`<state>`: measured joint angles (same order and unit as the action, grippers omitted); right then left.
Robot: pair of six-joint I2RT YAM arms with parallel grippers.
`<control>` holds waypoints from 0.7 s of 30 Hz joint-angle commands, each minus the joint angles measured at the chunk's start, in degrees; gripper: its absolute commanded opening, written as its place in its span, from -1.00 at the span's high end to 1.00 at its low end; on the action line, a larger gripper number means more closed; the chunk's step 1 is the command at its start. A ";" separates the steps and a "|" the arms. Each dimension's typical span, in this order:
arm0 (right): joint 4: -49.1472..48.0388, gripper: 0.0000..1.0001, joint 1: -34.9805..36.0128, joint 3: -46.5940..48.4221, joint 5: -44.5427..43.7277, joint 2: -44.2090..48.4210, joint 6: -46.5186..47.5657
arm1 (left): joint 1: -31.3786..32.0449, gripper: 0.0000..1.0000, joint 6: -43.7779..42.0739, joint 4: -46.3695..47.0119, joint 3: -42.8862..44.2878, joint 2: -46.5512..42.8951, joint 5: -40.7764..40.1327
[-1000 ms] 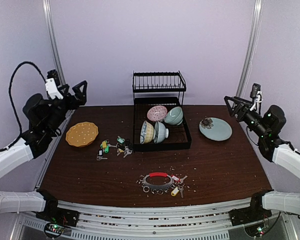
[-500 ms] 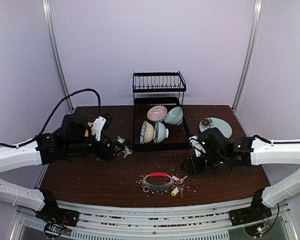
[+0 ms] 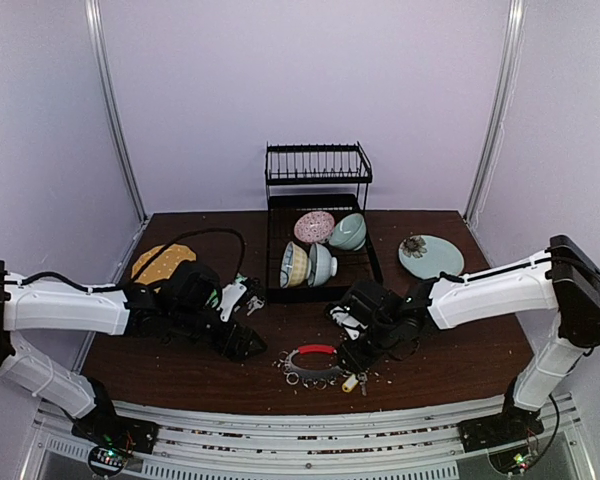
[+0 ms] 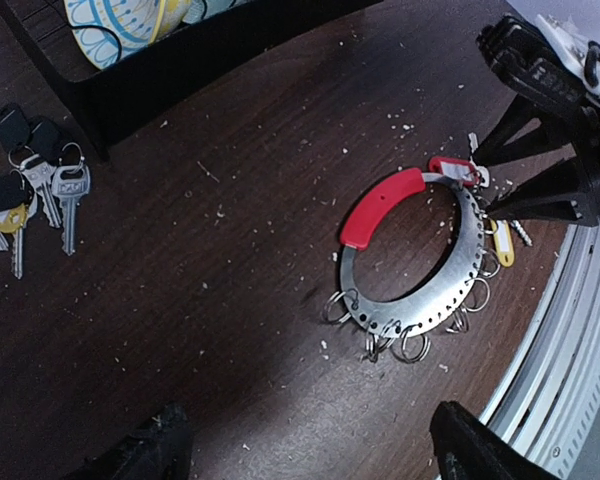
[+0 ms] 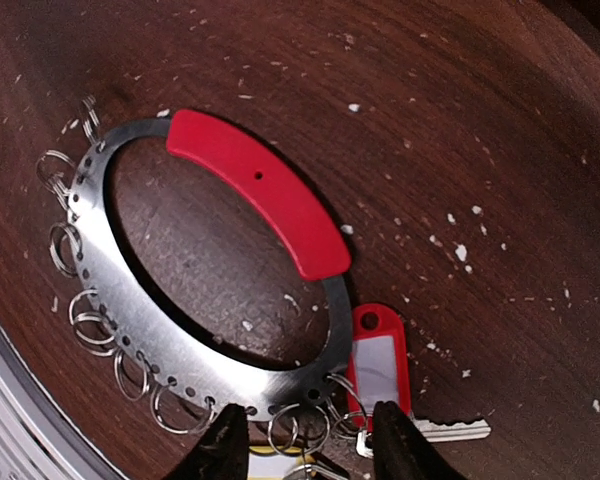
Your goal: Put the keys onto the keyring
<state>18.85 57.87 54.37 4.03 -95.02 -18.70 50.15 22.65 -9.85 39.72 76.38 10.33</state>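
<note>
A loose bunch of keys (image 4: 42, 190) lies at the left on the dark table (image 3: 470, 350), just left of the dish rack's front corner. The left pincer (image 4: 310, 455) hangs low over the table with its 2 fingers spread wide and nothing between them. It is well apart from that bunch, and the keyring (image 4: 445, 295) lies flat a little ahead of it, untouched. The ring rests near the table's front edge, its red sleeve (image 5: 260, 190) turned toward the rack and its small split rings toward the edge. A red-tagged key (image 5: 378, 365) and a yellow-tagged key (image 4: 502, 243) sit at its right side. The right pincer (image 5: 310, 440) is right over that side, its fingers partly apart and clamping nothing. Its tips straddle the ring's rim, the split rings there and the red-tagged key; whether they touch metal I cannot tell. 1 second ago both arms were raised at the table's 2 sides with fingers wider; since then both have swung down and inward to flank the ring. The ring and the keys have not moved.
</note>
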 commanded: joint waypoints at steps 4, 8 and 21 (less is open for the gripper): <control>2.90 0.42 0.03 2.23 0.88 -1.08 4.09 | -0.05 -0.72 -0.48 3.51 0.53 1.44 0.26; 3.60 0.52 -0.40 2.42 -1.41 -1.44 4.84 | -0.05 -0.72 -0.79 3.39 1.02 2.15 0.36; 4.86 0.92 -0.57 3.55 -0.38 -2.80 7.70 | -0.05 -0.72 -1.14 3.25 1.58 2.50 -0.10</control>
<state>22.26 57.47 56.40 3.20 -97.32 -12.19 50.15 22.37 -8.84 39.77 78.46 10.28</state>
